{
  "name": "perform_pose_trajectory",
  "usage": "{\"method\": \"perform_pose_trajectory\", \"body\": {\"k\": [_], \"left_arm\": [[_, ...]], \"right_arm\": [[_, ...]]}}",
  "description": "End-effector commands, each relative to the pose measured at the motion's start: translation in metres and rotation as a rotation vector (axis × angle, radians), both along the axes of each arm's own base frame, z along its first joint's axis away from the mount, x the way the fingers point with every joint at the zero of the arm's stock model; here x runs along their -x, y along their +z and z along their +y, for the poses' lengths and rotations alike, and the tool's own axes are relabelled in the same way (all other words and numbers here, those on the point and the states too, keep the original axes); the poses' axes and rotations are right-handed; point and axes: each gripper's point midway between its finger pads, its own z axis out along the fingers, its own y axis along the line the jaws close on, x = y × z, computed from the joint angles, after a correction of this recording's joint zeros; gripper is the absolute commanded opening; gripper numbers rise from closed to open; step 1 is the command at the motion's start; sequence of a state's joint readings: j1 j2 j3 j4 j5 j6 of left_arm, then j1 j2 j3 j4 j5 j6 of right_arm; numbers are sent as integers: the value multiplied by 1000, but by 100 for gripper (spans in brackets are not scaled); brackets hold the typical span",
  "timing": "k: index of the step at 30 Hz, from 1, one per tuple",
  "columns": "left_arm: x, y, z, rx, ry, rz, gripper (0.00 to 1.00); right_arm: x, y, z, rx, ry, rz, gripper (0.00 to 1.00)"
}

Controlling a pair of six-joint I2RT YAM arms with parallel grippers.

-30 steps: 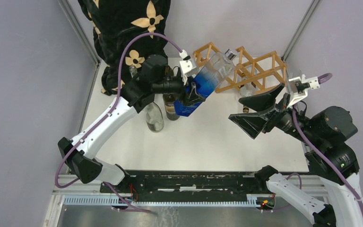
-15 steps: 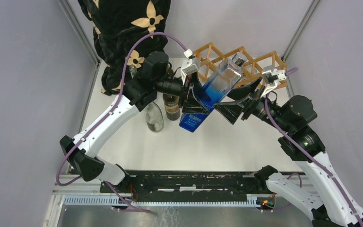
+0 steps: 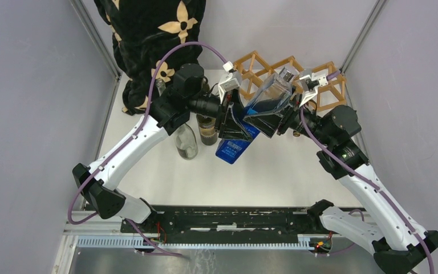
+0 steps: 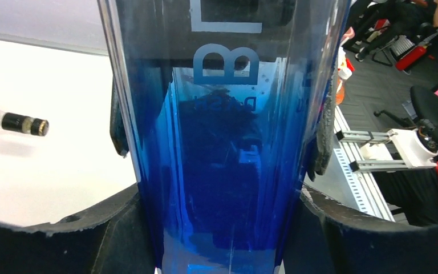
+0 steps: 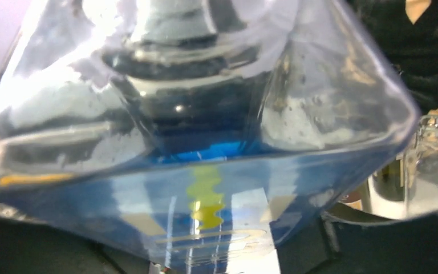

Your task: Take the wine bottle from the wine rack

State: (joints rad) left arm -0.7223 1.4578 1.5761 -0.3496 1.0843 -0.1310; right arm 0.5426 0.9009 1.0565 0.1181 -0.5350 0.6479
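In front of the wine rack (image 3: 251, 56), the wine bottle (image 3: 260, 107) hangs tilted, cap toward the lattice, base low over the table (image 3: 296, 171). My left gripper (image 3: 238, 124) is clamped on its lower blue body; my right gripper (image 3: 269, 119) straddles the upper body, pinching or not I cannot tell. Glass with liquid inside: likely heavy, stiff, slick, breakable. Flat-sided body is the best hold, not the neck

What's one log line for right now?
left gripper: holds blue square glass bottle | right gripper: around its upper body
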Motion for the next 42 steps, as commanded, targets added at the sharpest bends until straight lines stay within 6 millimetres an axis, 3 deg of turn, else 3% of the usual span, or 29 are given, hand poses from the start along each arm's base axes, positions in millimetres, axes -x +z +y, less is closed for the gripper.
{"method": "perform_pose_trajectory", "body": {"k": [1, 3, 5, 6, 10, 16, 22, 30, 35, 42], "left_arm": [[-1, 20, 10, 25, 85, -113, 49], [-17, -1, 14, -51, 150, -188, 73], [-35, -16, 22, -128, 235, -245, 91], [-46, -22, 27, -165, 292, -257, 95], [-89, -37, 56, -340, 555, -260, 100], [-127, -18, 107, -496, 817, -368, 100], [-120, -12, 139, -511, 912, -355, 100], [-116, 0, 169, -506, 1031, -401, 100], [-108, -2, 171, -506, 1018, -384, 100], [-107, -5, 168, -496, 1011, -372, 100]], "right_arm": [[-6, 24, -9, -33, -73, -92, 41], [-14, 24, -14, -4, -132, -102, 15], [-26, 22, -22, 44, -211, -114, 3], [-31, 21, -27, 72, -251, -126, 0], [-57, 1, -45, 167, -415, -147, 0], [-97, -26, -50, 228, -551, -193, 0], [-150, -59, -48, 302, -684, -217, 0], [-206, -87, -36, 319, -790, -220, 0], [-231, -107, -25, 307, -806, -182, 0], [-252, -132, -26, 300, -873, -144, 0]]}}
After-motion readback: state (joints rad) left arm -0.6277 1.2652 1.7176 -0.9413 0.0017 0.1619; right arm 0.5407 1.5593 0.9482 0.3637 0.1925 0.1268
